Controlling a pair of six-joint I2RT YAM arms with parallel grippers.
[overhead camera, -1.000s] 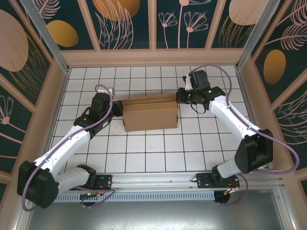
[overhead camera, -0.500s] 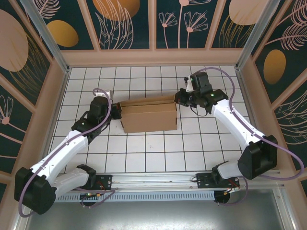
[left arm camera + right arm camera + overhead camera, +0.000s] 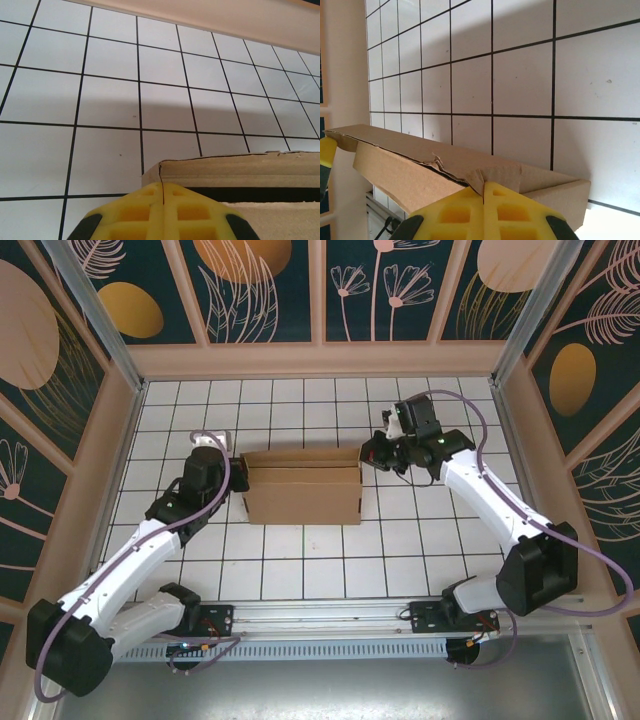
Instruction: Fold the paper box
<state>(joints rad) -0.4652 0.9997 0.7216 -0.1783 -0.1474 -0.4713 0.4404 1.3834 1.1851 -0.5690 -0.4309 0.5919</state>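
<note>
As wrist views reveal, left fingers (image 3: pixel 135 210) and right fingers (image 3: pixel 455 212) pinch paper box (image 3: pixel 305 495) (ends).

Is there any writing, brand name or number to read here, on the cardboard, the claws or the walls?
There is no readable text here.
The paper box: plain brown cardboard, no print or label.
The left claw and right claw: blank yellow pads, no marking.
The wall panels: painted leaves and flowers, no letters.
The table: black grid lines, no numbers.
</note>
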